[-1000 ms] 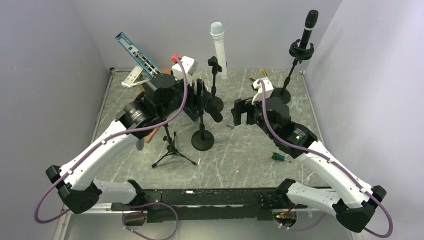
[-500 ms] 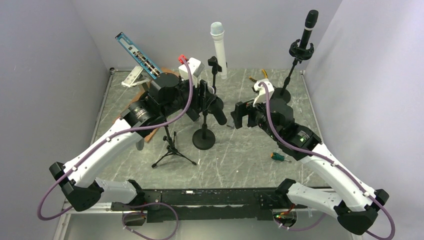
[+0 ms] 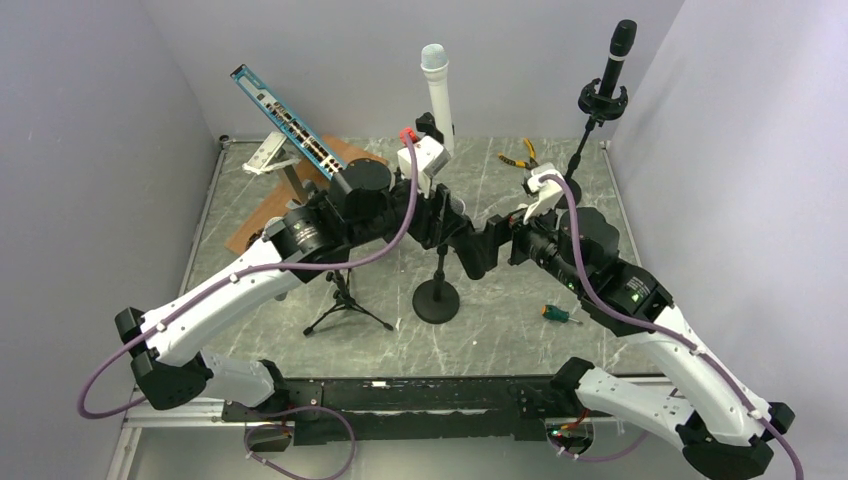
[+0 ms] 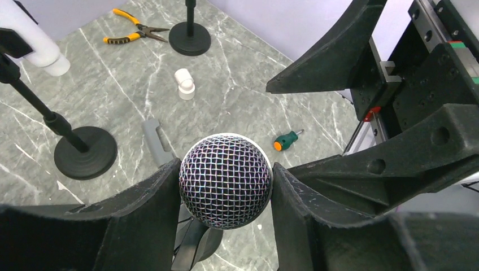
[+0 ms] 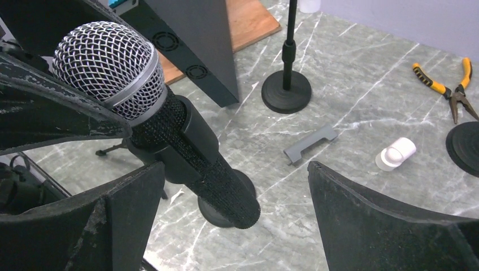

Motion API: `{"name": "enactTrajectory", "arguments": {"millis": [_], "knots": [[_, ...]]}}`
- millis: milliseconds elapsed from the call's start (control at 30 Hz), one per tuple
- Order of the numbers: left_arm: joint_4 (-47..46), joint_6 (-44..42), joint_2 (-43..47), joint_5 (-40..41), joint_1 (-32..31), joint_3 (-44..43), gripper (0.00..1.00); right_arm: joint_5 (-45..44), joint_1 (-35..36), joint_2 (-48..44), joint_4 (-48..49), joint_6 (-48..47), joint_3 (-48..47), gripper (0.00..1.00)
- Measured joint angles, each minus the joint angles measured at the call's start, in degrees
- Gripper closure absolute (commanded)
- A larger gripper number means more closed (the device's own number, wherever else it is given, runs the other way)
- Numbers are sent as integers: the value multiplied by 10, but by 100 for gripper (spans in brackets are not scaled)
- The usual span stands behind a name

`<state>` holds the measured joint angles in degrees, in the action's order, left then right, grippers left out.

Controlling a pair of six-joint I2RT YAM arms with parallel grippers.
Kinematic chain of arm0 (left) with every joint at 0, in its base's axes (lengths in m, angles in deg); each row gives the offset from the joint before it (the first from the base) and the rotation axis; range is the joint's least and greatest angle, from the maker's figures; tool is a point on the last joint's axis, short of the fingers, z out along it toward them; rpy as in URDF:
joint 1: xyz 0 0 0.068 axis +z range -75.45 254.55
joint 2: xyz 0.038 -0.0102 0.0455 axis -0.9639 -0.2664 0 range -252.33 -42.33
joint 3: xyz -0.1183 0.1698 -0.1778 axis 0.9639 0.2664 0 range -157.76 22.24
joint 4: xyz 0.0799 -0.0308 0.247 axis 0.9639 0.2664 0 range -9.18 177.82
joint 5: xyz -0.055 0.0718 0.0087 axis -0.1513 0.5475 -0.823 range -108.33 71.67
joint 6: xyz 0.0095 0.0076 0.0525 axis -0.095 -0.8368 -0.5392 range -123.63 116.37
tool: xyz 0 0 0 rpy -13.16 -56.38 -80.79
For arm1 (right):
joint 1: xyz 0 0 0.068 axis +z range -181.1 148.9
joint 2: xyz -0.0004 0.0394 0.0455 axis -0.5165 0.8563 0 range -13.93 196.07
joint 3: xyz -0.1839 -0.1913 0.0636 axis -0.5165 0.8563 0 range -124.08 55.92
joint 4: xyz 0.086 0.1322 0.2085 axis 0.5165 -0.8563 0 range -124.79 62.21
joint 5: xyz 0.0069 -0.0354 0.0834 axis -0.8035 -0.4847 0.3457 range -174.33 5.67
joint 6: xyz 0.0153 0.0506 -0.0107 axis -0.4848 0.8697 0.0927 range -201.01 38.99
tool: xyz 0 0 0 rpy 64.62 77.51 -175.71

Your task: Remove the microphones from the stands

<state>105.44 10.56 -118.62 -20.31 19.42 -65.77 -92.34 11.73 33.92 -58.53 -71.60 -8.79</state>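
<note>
Above mid-tabletop [image 3: 500,330], the microphone [image 5: 107,62] sat tilted in the clip of its round-base stand [image 3: 437,300]. Left end effector [image 4: 225,178] was clamped on the mesh grille, with pads touching both sides. Right end effector [image 5: 234,169] gaped wide, beside the handle without contact. Judgement: body rigid and moderately heavy; the round grille could dent or slip, making it a poor hold. Better to grip the textured handle past the clip and draw along its axis.

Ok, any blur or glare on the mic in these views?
Left wrist: mic grille crisp, no glare. Right wrist: mic sharp, near fingers dark, slightly soft. Top: even light, mic lost among black parts.
</note>
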Motion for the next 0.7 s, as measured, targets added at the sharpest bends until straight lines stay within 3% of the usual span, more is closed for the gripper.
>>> {"name": "enactTrajectory", "arguments": {"millis": [67,267,467,500,700], "knots": [[-2,-3,-5,10,-11,-3,98,2,0,-3,-8,-2,-4,0],[-13,-9,-5,16,-26,0,36,2,0,-20,-40,-5,-7,0],[-16,-11,12,12,-28,16,5,10,0,-30,-71,-13,-23,0],[-14,-14,16,13,-28,15,1,13,0,-29,-75,-13,-27,0],[0,-16,67,15,-29,24,1,44,0,2,-100,-13,-76,0]]}}
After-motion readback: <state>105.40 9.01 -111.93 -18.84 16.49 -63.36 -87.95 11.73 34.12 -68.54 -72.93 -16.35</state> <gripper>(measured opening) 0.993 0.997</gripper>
